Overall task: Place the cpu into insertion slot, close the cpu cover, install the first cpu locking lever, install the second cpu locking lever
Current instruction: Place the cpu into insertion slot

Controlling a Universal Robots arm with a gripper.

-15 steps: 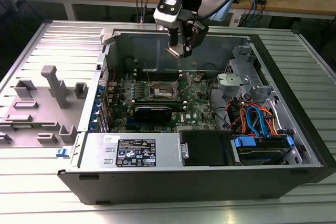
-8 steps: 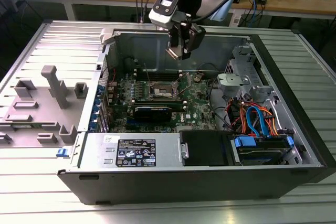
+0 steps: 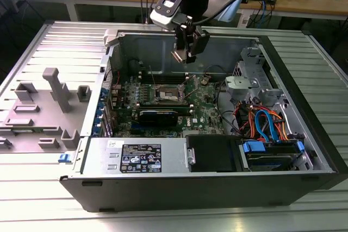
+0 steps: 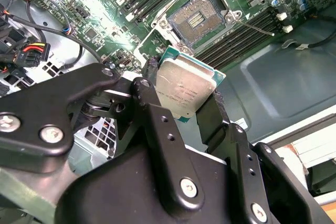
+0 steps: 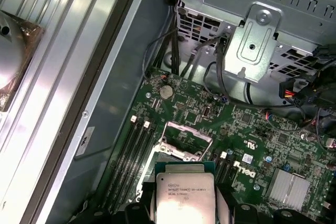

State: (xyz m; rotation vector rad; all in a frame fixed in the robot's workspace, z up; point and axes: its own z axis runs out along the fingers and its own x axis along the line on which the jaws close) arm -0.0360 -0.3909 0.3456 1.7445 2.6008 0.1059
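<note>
Exterior view: the gripper (image 3: 185, 57) hangs inside the open computer case (image 3: 304, 150), above the green circuit board (image 3: 209, 113). Its fingers are closed on the cpu (image 3: 179, 55), which is held in the air, well apart from the board. The insertion slot (image 3: 167, 96) lies below the gripper, slightly toward the exterior view's left, with its dark centre exposed.

Second wrist view: 2 black fingers (image 4: 157, 119) clamp the cpu (image 4: 185, 88) by opposite edges, its silvery metal top facing the camera. The insertion slot (image 4: 198, 20) sits on the board beyond the chip, apart from it.

First wrist view: the cpu (image 5: 182, 195) sits in the grip and partly hides the insertion slot (image 5: 173, 153) behind it. The cpu cover (image 5: 189, 130) appears swung up at the slot's far edge. Long black memory slots (image 5: 130, 156) run just beside the slot.
</note>
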